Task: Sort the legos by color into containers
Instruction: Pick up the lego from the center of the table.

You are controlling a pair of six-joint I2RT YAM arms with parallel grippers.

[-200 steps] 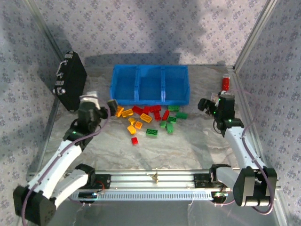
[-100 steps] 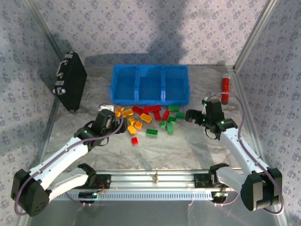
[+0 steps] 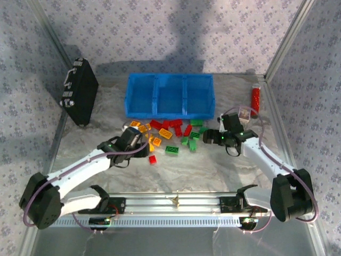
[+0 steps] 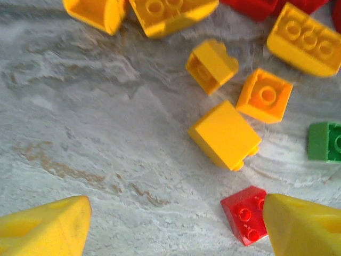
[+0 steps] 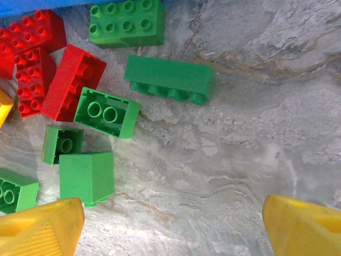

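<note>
while near legos (image 4: 224, 136), left end effector (image 4: 173, 224) agape

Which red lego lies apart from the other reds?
The small red lego at the near edge of the scatter, lying alone; the other reds cluster just in front of the blue tray.

Open table (image 3: 213, 170) nearside; legos (image 3: 169, 134) thick before tray (image 3: 144, 113)

Six green legos (image 5: 170, 80), six yellow legos (image 4: 224, 136), about six red legos (image 5: 72, 82), three containers (image 3: 170, 112).
</note>
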